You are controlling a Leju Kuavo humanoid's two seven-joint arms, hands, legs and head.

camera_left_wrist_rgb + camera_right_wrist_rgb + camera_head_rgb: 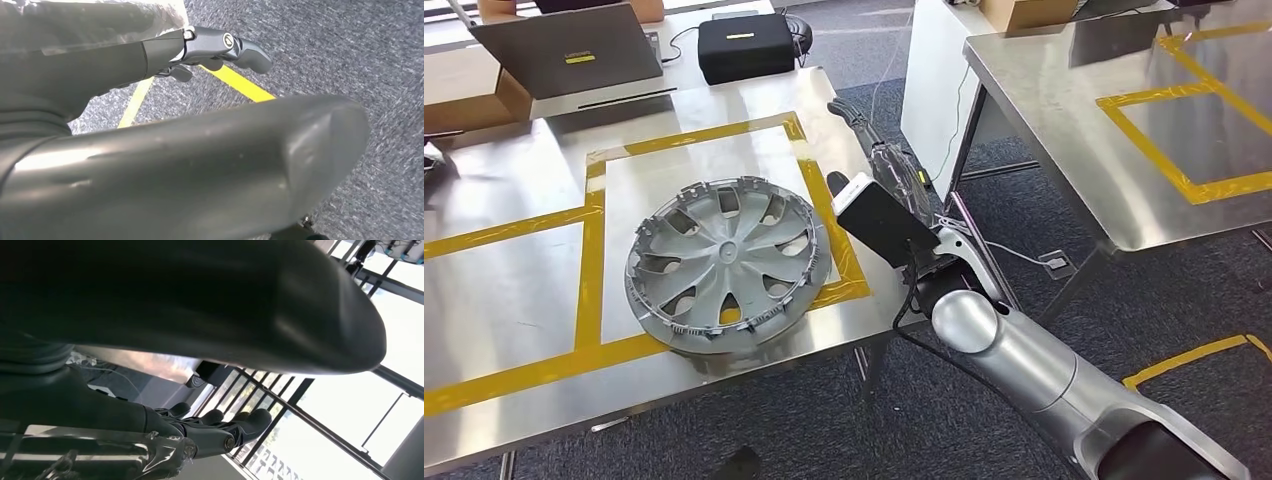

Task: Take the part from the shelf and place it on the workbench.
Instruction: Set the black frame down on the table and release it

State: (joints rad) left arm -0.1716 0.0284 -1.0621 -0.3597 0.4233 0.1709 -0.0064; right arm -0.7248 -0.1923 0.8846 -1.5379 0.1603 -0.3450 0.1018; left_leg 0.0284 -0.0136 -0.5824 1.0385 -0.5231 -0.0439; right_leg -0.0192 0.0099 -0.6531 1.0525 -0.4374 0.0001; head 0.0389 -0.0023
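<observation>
Reaching past the bench corner, the right hand holds nothing; its fingers lie stretched out side by side, apart from the thumb. The hand hangs off the bench edge, just beside the yellow tape, and does not touch the part. The left hand hangs over grey carpet with a yellow line on it; its fingers are loosely bent and grip nothing.

The part, a grey wheel cover, lies flat on the steel bench, mostly inside the taped square, with its near rim over the tape. Behind the part, at the far end of the bench, stand a laptop and a black case. Right of the bench, across the carpet, is a second steel table with its own yellow tape.
</observation>
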